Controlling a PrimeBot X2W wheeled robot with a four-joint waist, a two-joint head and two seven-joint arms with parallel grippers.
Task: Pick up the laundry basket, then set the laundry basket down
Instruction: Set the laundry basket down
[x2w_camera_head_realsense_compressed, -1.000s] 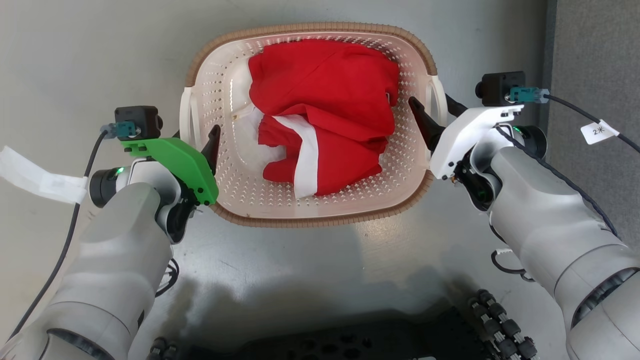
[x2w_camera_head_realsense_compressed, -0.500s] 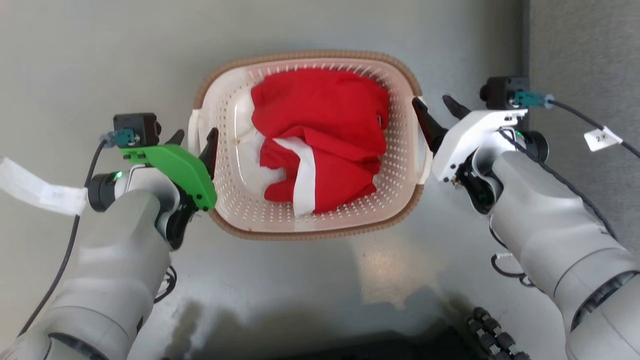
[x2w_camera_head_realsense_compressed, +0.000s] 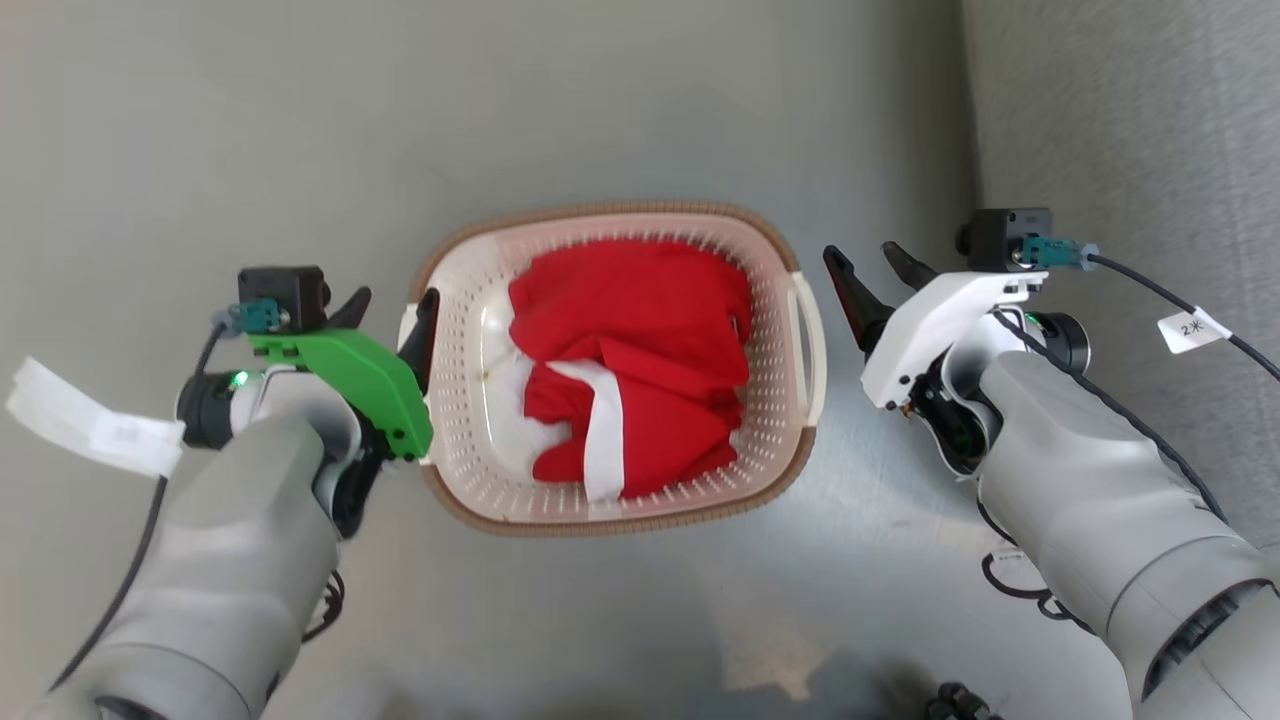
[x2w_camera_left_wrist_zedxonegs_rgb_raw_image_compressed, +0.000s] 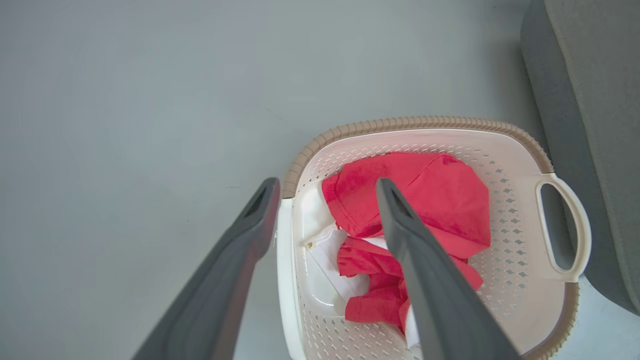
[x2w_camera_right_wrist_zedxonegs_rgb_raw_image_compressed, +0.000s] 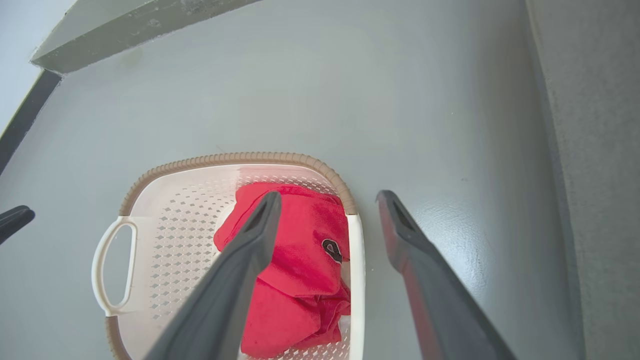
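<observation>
The left gripper (x2w_camera_head_realsense_compressed: 392, 306) is open wide, with its dark fingers on either side of the white loop handle (x2w_camera_left_wrist_zedxonegs_rgb_raw_image_compressed: 284, 280). The right gripper (x2w_camera_head_realsense_compressed: 875, 272), open wide too, hangs just right of the cream-white plastic laundry basket (x2w_camera_head_realsense_compressed: 470, 440). The basket sits on the grey floor (x2w_camera_head_realsense_compressed: 200, 120) between them, long side running left to right. The left gripper is nearer.

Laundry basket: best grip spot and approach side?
Take the laundry basket by its two white loop handles: left handle from the left, right handle from the right. Each loop stands off the wall with an open slot for a finger; red clothing fills the middle.
</observation>
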